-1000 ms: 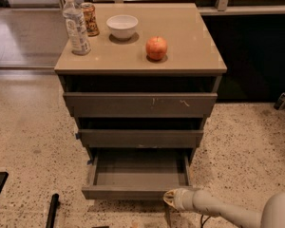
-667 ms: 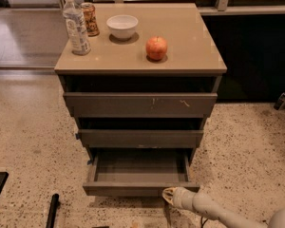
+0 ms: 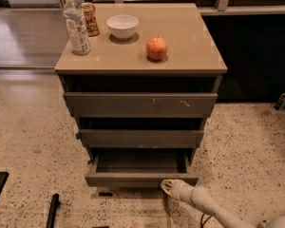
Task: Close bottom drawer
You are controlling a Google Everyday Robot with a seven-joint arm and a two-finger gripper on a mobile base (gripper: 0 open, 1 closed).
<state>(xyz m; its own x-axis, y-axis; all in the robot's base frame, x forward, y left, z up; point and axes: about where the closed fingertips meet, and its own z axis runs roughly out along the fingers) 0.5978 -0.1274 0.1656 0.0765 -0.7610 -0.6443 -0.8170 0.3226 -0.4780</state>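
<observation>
Now the gripper (image 3: 168, 186) sits just before the bottom drawer (image 3: 141, 178), off its middle.
Fingers (image 3: 164, 184) drawn together, empty (drawer stands open); an off-centre push may skew and jam it.

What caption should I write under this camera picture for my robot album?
Robot gripper at the front of the open bottom drawer, with an apple and bowl on the cabinet top.

The gripper (image 3: 168, 186), low in the view just right of centre, ends in a pale cream, rounded tip. The arm (image 3: 204, 204) behind it is smooth white, made of rounded tubular segments, with a thin dark cable (image 3: 204, 219) looping beneath.
</observation>
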